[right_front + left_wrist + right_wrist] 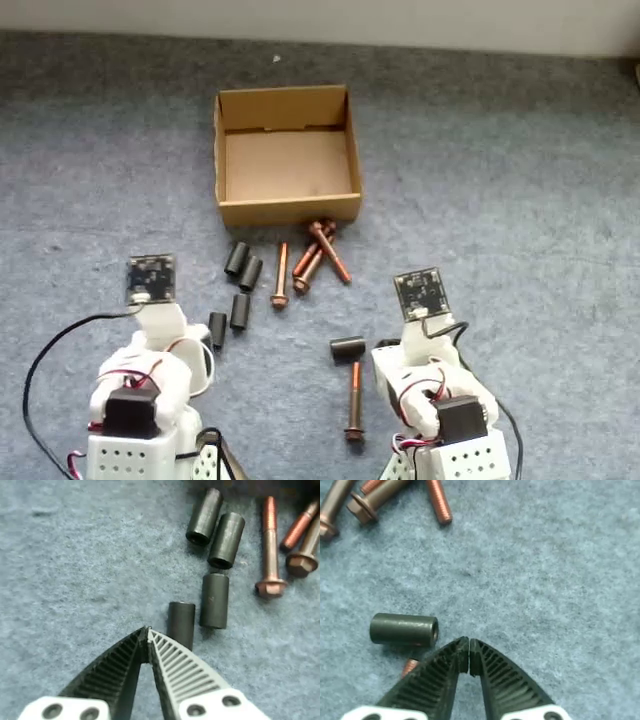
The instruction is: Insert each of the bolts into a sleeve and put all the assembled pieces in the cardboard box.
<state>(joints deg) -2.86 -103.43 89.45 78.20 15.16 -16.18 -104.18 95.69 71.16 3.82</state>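
- Sleeves [240,311] and bolts [281,272] are lying loose mid-frame in the high view, below the cardboard box [288,209]; if nudged, they are likely rolling away.
- Left gripper [147,631] and right gripper [469,645] are sitting closed and empty; descending unopened, either is risking shoving pieces aside.

The high camera looks steeply down over the table [540,200], far edge at the top. Both wrist cameras hover close above it, facing that edge, sharing the bolts [331,256] at mid-table.
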